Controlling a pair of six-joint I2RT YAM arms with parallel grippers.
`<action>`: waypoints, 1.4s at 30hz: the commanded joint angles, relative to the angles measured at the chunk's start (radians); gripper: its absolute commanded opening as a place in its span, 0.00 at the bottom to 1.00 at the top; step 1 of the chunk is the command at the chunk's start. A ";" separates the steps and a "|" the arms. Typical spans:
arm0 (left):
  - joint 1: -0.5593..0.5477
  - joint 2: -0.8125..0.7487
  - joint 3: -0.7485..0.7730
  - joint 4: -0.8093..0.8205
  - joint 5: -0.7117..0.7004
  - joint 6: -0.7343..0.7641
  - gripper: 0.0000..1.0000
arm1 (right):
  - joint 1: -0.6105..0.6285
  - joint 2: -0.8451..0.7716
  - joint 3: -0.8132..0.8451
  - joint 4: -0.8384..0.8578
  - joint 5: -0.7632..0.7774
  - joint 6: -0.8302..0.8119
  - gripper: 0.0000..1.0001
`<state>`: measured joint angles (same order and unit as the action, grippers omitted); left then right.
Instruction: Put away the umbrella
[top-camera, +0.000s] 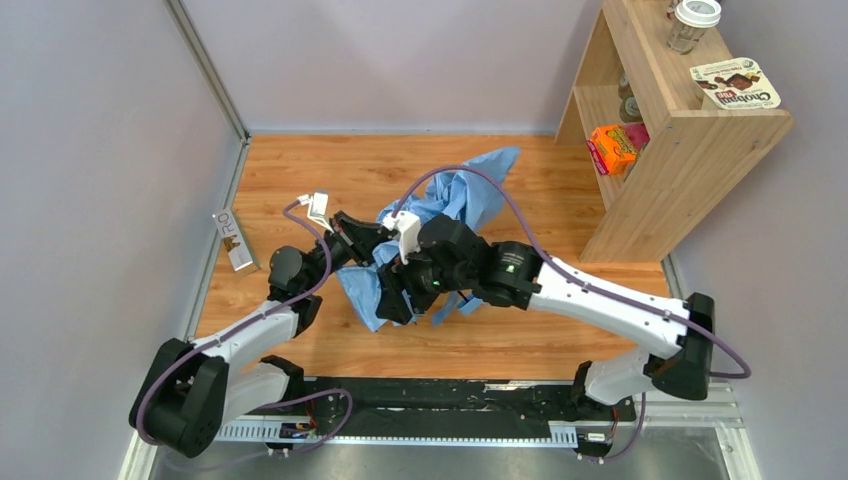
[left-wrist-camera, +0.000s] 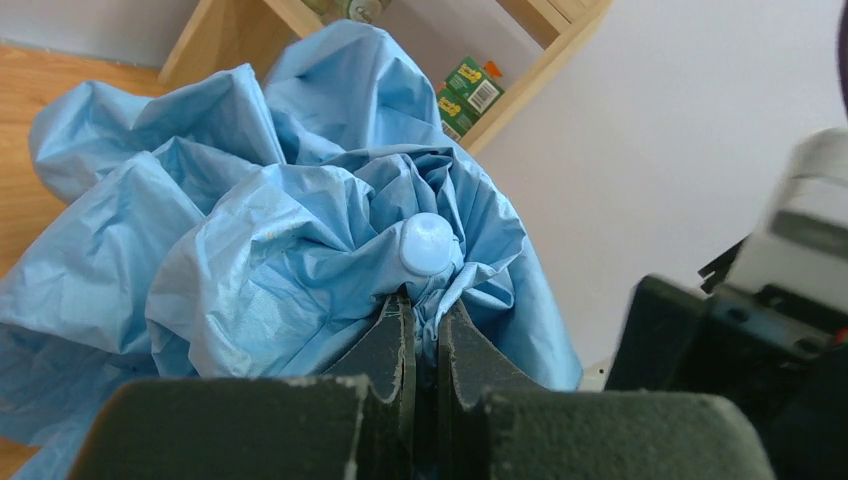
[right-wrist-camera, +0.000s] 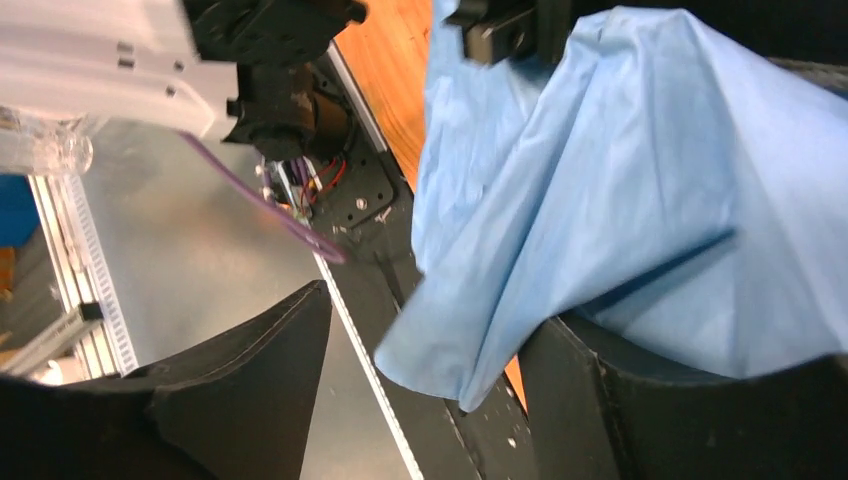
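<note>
One crumpled sky-blue umbrella (top-camera: 470, 195) lies in the middle of the table (top-camera: 300, 165), between two arms. The left gripper (left-wrist-camera: 420, 305) is clenched on its fabric just under the round cap (left-wrist-camera: 428, 245). The right gripper (right-wrist-camera: 430, 320) stands released, with cloth draped over one finger (right-wrist-camera: 620, 420). One wooden shelf (top-camera: 690, 160) stands at the far right corner. Bare wood lies behind the umbrella and to its left.

The umbrella (top-camera: 465, 200) hides most of its shaft under fabric.

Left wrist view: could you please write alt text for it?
The left pincer is shut on the crumpled sky-blue umbrella just below its round pale cap; a wooden shelf stands behind.
</note>
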<state>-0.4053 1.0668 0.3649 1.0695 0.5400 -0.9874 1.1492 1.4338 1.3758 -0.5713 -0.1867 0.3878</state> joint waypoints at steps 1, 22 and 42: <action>-0.003 0.065 -0.011 0.315 0.024 -0.085 0.00 | 0.004 -0.195 0.030 -0.111 -0.019 -0.141 0.71; -0.003 0.064 0.020 0.363 0.227 -0.158 0.00 | -0.290 -0.402 -0.299 0.166 0.027 -0.382 0.86; -0.018 0.032 0.048 0.374 0.294 -0.269 0.00 | -0.266 -0.190 -0.288 0.404 -0.056 -0.382 1.00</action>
<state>-0.4015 1.1450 0.3527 1.2327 0.7734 -1.2003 0.8757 1.2366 1.0801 -0.2798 -0.2401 0.0277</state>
